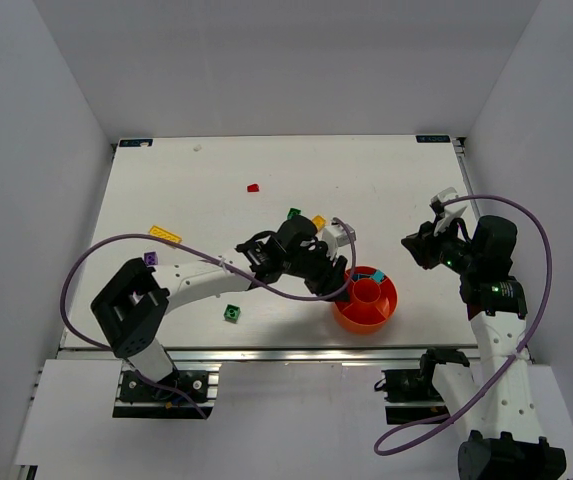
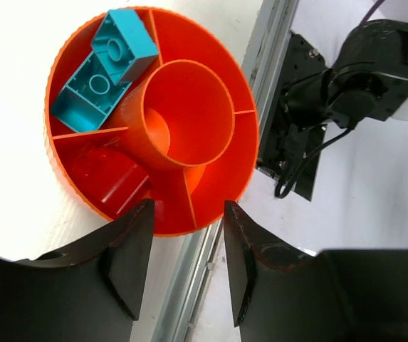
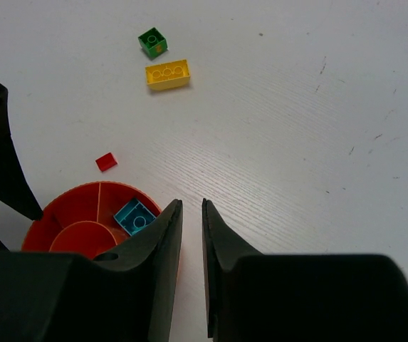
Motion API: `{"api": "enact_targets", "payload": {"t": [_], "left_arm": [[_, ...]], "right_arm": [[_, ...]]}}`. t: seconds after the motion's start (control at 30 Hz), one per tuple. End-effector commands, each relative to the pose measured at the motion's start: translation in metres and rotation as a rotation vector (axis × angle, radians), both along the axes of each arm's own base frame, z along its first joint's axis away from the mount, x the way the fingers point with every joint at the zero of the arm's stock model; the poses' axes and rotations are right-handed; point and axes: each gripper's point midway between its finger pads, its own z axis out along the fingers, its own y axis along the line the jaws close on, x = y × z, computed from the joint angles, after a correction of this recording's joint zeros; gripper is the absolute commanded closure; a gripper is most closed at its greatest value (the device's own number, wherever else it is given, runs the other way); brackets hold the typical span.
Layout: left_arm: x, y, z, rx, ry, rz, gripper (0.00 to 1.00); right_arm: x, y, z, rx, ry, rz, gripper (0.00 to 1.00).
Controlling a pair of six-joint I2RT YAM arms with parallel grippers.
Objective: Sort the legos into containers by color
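**Open jaws at the rim of a tray near the table edge**

The left gripper [image 2: 188,214] stands half open and empty, its fingers at the lower rim of the tray [image 2: 211,43]; whether one touches it I cannot tell. A red brick [image 2: 111,178] lies in the lower-left compartment, cyan bricks [image 2: 107,68] in the upper left. A snagged rim could drag the light tray off the table edge just beside it. The right gripper [image 3: 191,210], nearly closed and empty, hovers near; both arms reaching in could clash.

My top camera is looking down over the whole table [image 1: 366,180]. My left wrist camera is peering closely at the tray [image 2: 218,192], my right from farther; all 3 are sharing it.
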Motion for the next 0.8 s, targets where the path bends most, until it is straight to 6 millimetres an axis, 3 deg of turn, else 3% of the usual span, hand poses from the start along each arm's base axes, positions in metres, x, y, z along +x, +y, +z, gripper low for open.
{"api": "enact_targets", "payload": {"t": [0.0,0.17,0.2,0.23,0.27,0.33,0.37,0.43,0.47,0.53,0.6,0.77], "left_arm": [[0.005,-0.007,0.01,-0.008,-0.032,0.008,0.46],[0.013,-0.008,0.02,-0.014,-0.066,0.043,0.48],[0.026,-0.004,0.022,0.005,-0.101,0.114,0.54],[0.038,0.003,0.035,-0.01,-0.128,0.176,0.86],[0.048,0.009,0.041,-0.016,-0.139,0.239,1.0],[0.076,0.029,0.043,0.019,-0.193,0.419,1.0],[0.08,0.035,0.053,0.007,-0.219,0.453,1.0],[0.099,0.054,0.05,0.049,-0.229,0.571,1.0],[0.099,0.06,0.044,0.078,-0.218,0.595,0.96],[0.108,0.073,0.032,0.126,-0.187,0.667,0.75],[0.106,0.076,0.006,0.212,-0.145,0.662,0.43],[0.097,0.071,-0.036,0.357,-0.081,0.567,0.32]], "right_arm": [[-0.001,0.001,0.007,0.001,-0.024,0.013,0.77],[-0.001,0.001,0.008,0.001,-0.028,0.016,0.77],[-0.001,0.0,0.008,0.001,-0.028,0.013,0.76],[-0.002,0.001,0.007,0.0,-0.026,0.017,0.76],[-0.002,0.001,0.007,-0.002,-0.027,0.02,0.75],[-0.003,0.002,0.007,-0.004,-0.029,0.024,0.7],[-0.003,0.002,0.006,-0.007,-0.028,0.027,0.7],[-0.005,0.002,0.004,-0.008,-0.022,0.031,0.68],[-0.005,0.002,0.004,-0.01,-0.02,0.031,0.68],[-0.005,0.003,0.004,-0.009,-0.021,0.037,0.67],[-0.005,0.003,0.002,-0.006,-0.014,0.042,0.66],[-0.004,0.005,0.004,-0.007,-0.012,0.055,0.52]]}}
